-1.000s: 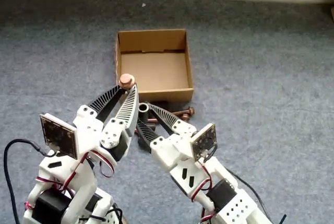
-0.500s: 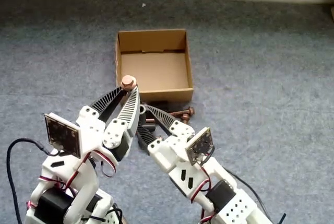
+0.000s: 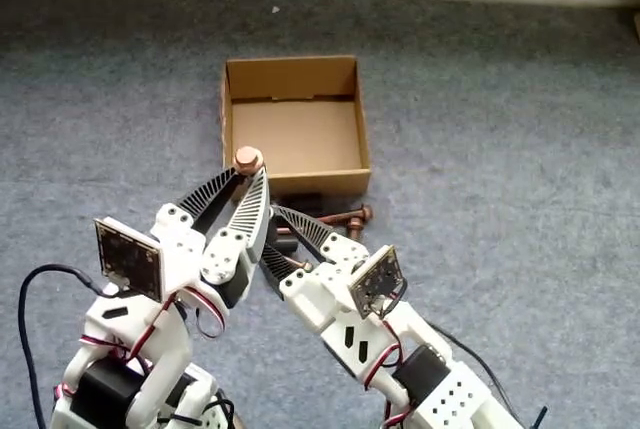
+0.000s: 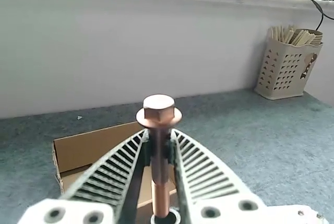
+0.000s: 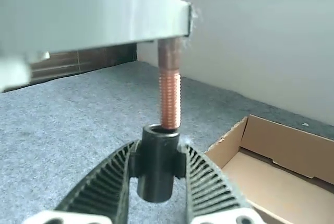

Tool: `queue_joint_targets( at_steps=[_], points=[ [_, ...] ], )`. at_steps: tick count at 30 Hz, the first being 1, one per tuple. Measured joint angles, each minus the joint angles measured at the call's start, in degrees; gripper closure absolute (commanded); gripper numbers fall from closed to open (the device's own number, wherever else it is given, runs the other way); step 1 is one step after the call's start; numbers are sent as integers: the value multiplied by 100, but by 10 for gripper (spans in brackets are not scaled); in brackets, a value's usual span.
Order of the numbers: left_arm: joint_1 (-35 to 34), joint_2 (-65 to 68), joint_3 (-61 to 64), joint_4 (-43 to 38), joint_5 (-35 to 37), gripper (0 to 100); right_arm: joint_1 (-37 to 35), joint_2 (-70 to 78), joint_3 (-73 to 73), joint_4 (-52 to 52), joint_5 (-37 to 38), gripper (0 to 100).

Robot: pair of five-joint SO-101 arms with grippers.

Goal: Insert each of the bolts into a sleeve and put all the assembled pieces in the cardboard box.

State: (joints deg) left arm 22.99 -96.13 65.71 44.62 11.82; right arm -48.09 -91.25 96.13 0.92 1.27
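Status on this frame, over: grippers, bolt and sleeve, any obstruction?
Left gripper shut on bolt, head up. Right gripper shut on sleeve, bolt tip at its mouth. Spare bolts lie by cardboard box, clear of the insertion.

I have two pincers, my left pincer (image 4: 159, 135) and my right pincer (image 5: 156, 153). I see one cardboard box (image 3: 228, 109). One bolt (image 4: 158, 115) is in my left pincer, and one sleeve (image 5: 156, 169) is in my right pincer. More bolts (image 3: 345, 217) lie on the floor (image 3: 500, 129) just beside the box. I think there are two, but they lie close together and I cannot be sure. One dark sleeve (image 3: 303, 199) seems to lie there too. Far back stands one basket (image 4: 284, 65).
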Motion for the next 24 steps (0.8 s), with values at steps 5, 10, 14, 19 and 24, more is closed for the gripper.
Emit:
queue_joint_targets(
  at_steps=[5,10,14,19,24],
  points=[
    [97,0,9,97,-273,992,18,0,0,0,0,994],
    [158,0,18,316,-290,990,158,-9,0,-9,9,994],
    [185,88,44,484,-290,989,202,-26,0,-9,0,994],
    [316,79,44,484,-334,937,202,-26,0,-9,0,994],
    [316,53,44,730,-554,773,211,-26,0,-9,0,994]
  ],
)
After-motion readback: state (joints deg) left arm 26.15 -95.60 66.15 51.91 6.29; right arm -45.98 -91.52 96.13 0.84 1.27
